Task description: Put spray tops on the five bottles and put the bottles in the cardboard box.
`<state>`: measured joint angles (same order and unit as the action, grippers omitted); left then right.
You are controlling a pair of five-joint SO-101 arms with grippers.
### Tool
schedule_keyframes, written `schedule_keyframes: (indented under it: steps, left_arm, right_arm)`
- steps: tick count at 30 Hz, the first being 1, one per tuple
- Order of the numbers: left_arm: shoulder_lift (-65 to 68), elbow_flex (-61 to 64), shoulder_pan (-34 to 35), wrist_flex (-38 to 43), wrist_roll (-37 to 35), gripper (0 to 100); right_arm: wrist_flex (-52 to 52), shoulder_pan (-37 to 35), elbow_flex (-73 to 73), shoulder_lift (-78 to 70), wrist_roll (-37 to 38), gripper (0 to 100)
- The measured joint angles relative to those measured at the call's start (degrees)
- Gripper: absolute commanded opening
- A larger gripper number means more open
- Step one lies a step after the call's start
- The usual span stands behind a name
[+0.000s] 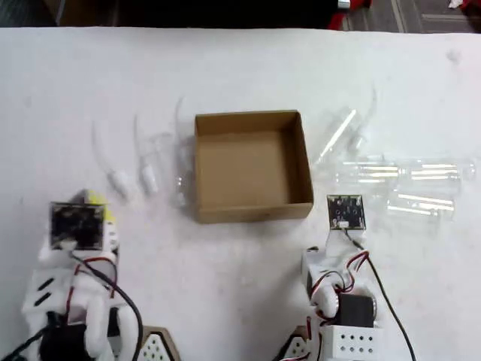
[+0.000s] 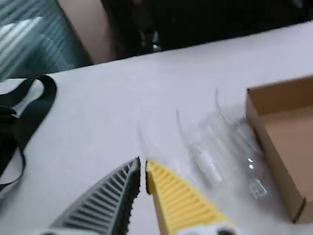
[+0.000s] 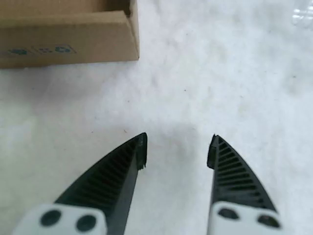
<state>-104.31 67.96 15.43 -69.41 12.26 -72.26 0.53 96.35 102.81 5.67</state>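
Nearest the robot, the left end effector (image 2: 143,164), one grey ribbed finger and one yellow, is closed tip to tip on nothing and hangs above the white table (image 1: 240,68). The right end effector (image 3: 177,147), with two black ribbed fingers, is spread open and empty, just short of a corner of the open-topped brown cardboard box (image 1: 255,212).

Beyond the arms, the box sits mid-table with nothing inside. To its left lie the white spray tops (image 1: 149,177) with long clear dip tubes, loose on the table. To its right, the clear plastic bottles (image 1: 398,177) lie on their sides in a cluster; their exact number is hard to make out.

By my judgement the task is at its very start: no bottle looks capped, none is boxed, and all five remain to be done.
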Motion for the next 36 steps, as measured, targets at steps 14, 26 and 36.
schedule_keyframes:
  steps: [14,26,36]
  left_arm:
    - [0.9,10.9,13.1,11.0,21.1,2]
    - [1.1,15.4,2.6,10.9,41.8,2]
    - [0.8,9.8,-3.3,7.6,37.9,10]
  right_arm:
    - [0.0,0.0,0.0,0.0,0.0,18.4]
    - [0.0,0.0,0.0,0.0,0.0,18.5]
    - [0.0,0.0,0.0,0.0,0.0,18.4]
